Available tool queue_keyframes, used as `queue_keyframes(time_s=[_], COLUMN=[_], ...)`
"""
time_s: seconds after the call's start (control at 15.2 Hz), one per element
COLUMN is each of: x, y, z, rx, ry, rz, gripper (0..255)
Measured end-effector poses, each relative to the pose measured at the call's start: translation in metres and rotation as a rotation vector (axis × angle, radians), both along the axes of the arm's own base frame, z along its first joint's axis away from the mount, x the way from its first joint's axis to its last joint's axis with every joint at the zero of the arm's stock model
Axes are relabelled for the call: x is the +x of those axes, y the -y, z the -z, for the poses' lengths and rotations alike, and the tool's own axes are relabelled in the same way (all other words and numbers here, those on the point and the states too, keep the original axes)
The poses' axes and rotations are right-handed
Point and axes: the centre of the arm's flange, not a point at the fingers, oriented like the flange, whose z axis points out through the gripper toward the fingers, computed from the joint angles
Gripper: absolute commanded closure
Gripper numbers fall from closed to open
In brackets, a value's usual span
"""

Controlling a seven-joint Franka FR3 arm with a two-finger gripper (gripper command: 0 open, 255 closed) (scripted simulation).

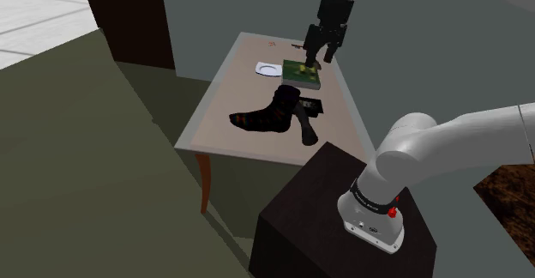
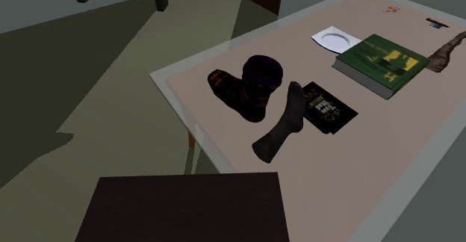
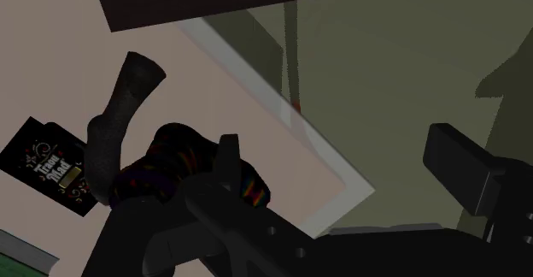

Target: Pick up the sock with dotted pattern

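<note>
A dark sock with small coloured marks point(image 1: 264, 115) point(image 2: 250, 87) point(image 3: 175, 166) lies bunched near the middle of the table point(image 1: 223, 105). Beside it, on the stand's side, a plain dark grey sock point(image 1: 304, 127) point(image 2: 285, 119) point(image 3: 118, 117) is stretched out, its upper end resting on a black printed card point(image 2: 330, 107) point(image 3: 47, 166). My gripper point(image 1: 315, 60) point(image 3: 342, 151) hangs open high above the table's edge, by the toe of the sock with coloured marks. Nothing is between its fingers.
The green book point(image 2: 381, 60) and a small white plate point(image 1: 267, 68) point(image 2: 332, 37) sit at the table's far end. A brownish sock point(image 2: 446, 51) lies past the book. The dark stand point(image 1: 343, 208) point(image 2: 187, 207) abuts the table's near edge. Olive floor surrounds the table.
</note>
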Motion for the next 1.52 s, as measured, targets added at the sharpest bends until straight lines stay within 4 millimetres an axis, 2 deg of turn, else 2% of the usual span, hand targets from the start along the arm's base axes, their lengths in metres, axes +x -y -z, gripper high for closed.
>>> queue_keyframes(time_s=[0.07, 0.26, 0.66, 1.12, 1.52], x=[0.000, 0.012, 0.047, 0.077, 0.097], y=[0.000, 0.010, 0.040, 0.079, 0.124], z=[0.000, 0.020, 0.085, 0.158, 0.218], rx=[0.000, -0.011, -0.042, -0.080, -0.112], ry=[0.000, -0.007, -0.024, -0.043, -0.059], rz=[0.000, 0.035, 0.133, 0.249, 0.349], gripper=[0, 0, 0, 0, 0])
